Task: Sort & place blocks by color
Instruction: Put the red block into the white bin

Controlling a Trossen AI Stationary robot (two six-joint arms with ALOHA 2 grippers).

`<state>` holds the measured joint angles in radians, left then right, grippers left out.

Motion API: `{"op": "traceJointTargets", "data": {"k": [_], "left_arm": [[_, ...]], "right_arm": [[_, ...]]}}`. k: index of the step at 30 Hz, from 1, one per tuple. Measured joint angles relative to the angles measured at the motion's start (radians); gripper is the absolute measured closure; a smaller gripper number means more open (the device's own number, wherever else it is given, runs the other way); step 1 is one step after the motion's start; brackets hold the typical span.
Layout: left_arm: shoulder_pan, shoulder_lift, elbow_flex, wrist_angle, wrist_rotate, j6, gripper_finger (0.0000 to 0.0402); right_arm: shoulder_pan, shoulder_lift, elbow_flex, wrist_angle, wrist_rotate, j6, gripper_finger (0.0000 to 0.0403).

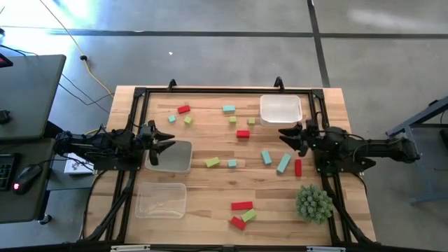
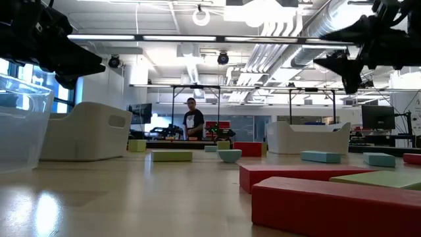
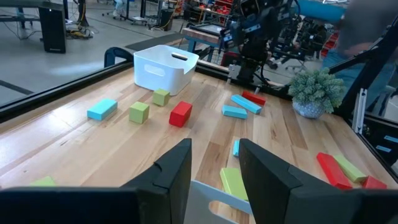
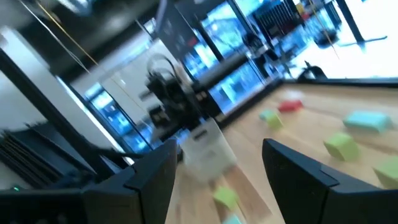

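Small red, teal and yellow-green blocks lie scattered flat on the wooden table [image 1: 210,182]. Among them are a red cube [image 1: 243,133] [image 3: 180,113], a green bar [image 1: 212,162] and teal bars [image 1: 283,163] [image 3: 242,102]. A red and green group [image 1: 241,213] lies near the front edge. My left gripper [image 1: 164,145] [image 3: 214,168] is open and hovers above the far edge of the middle-left tray [image 1: 175,158]. My right gripper [image 1: 288,137] [image 4: 217,168] is open too, raised over the table just in front of the far-right white tray [image 1: 281,109]. Neither touches anything.
A clear tray [image 1: 161,199] [image 2: 20,125] sits at the near left. A spiky green plant ball [image 1: 313,203] [image 3: 316,92] stands at the near right. Black frame rails [image 1: 224,89] run around the table's edges. A person [image 2: 193,122] stands in the room behind. Bare wood shows mid-table.
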<state>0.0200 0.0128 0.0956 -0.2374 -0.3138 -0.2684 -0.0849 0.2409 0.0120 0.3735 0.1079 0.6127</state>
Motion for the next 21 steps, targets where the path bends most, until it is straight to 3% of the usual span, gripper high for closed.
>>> {"op": "traceJointTargets", "data": {"k": [6, 10, 16, 21], "left_arm": [[0.0, 0.0, 0.0, 0.0, 0.0, 0.002, 0.028], [0.0, 0.0, 0.0, 0.0, 0.0, 0.002, 0.028], [0.0, 0.0, 0.0, 0.0, 0.0, 0.0, 0.028], [0.0, 0.0, 0.0, 0.0, 0.0, 0.0, 0.028]], "right_arm": [[0.0, 0.0, 0.0, 0.11, 0.047, 0.063, 0.0176], [0.0, 0.001, 0.036, 0.087, 0.065, 0.086, 0.0176], [0.0, 0.002, 0.218, -0.175, 0.102, 0.086, 0.0176], [0.0, 0.005, 0.398, -0.531, 0.163, 0.195, 0.0176]]}}
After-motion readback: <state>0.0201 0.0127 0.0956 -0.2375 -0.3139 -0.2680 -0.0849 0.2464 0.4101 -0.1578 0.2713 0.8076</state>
